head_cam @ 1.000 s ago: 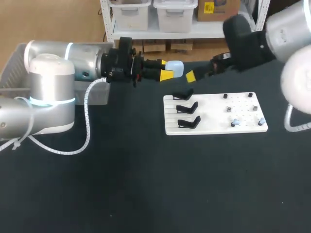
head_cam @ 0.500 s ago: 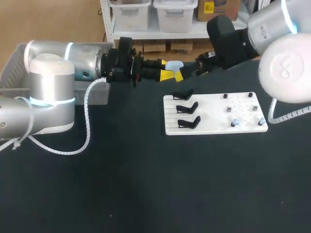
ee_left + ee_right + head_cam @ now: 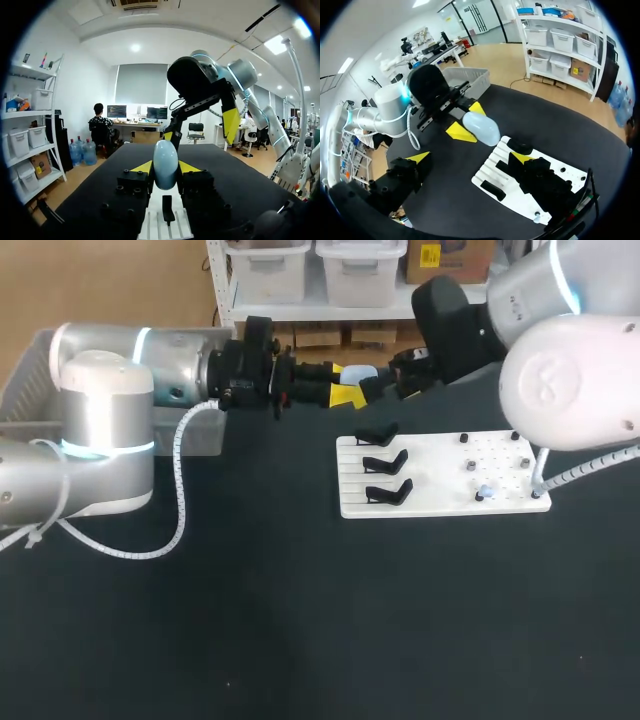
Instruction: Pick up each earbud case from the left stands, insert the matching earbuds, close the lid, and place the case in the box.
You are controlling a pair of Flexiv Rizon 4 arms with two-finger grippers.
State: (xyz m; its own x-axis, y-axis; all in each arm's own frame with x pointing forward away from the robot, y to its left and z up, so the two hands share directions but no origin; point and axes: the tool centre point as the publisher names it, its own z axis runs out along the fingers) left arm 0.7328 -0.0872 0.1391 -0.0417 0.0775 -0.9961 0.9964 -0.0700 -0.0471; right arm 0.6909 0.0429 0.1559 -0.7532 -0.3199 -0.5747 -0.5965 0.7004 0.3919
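Note:
My left gripper is shut on a pale blue earbud case, held in the air behind the white stand board. In the left wrist view the egg-shaped case stands upright between the yellow tips of that gripper. My right gripper comes in from the right and is open, right by the case. In its own view the right gripper has its fingers spread wide, with the case a little ahead of them. Three black stands on the board hold nothing.
Small earbuds sit on pegs at the right part of the board, partly behind my right arm's cable. A grey bin stands at the table's far left, behind my left arm.
My right arm has swung left, bringing its open gripper up to the case. The left arm and the case have stayed still.

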